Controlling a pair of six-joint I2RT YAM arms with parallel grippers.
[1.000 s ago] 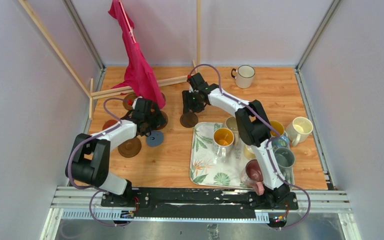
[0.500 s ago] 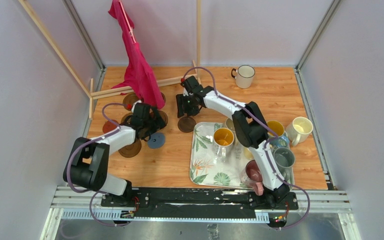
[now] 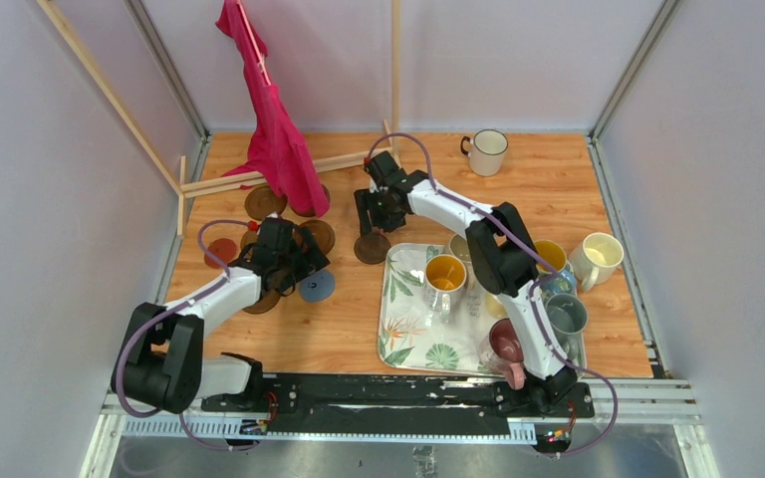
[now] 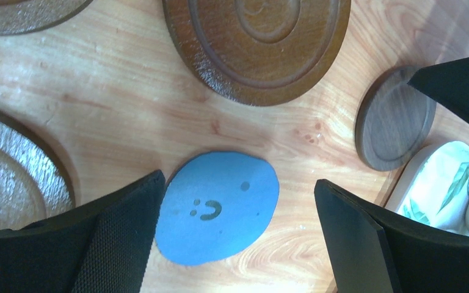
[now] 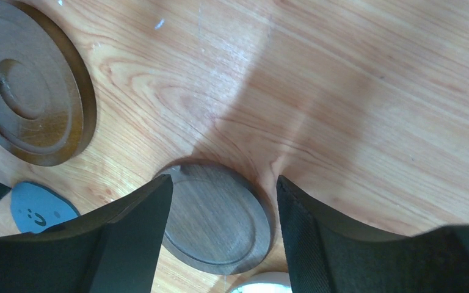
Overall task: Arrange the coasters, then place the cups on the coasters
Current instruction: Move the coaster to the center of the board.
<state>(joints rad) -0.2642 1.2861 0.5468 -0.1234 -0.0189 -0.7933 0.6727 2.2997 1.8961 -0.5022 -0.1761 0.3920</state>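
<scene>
Blue-grey thin round coaster (image 4: 220, 207), little smiley mark on it, lies flat on the wooden table (image 3: 339, 329) left of the leaf-patterned rectangular tray (image 3: 406, 334), and your left gripper (image 4: 238, 241) hangs right over it. Its fingers (image 4: 113, 244) are spread as wide as they go, one on each side of the disc, pinching nothing.

Over to your right gripper (image 5: 223, 235): it sits above a smooth dark brown round coaster (image 5: 217, 220) lying flat just off the tray's far left corner. Those fingers (image 5: 320, 235) are parted too. One overlaps the disc's rim in the wrist view and the other stands clear of it, so nothing is gripped.

Ridged dark brown wooden coasters (image 3: 262, 202) lie scattered further left of the tray, with a red round coaster (image 3: 221, 250) furthest from it.

Now the cups. You have an orange-yellow mug (image 3: 445, 272) standing on the tray near its far left corner, a maroon-pink mug (image 3: 506, 341) towards its near right, and a grey mug (image 3: 566, 315) at its right side. A cream mug (image 3: 598, 257) stands on the table just right of the tray, and a white mug with a dark rim (image 3: 486, 151) well beyond its far edge. A red cloth (image 3: 277, 129) hangs far off to the tray's far left.
</scene>
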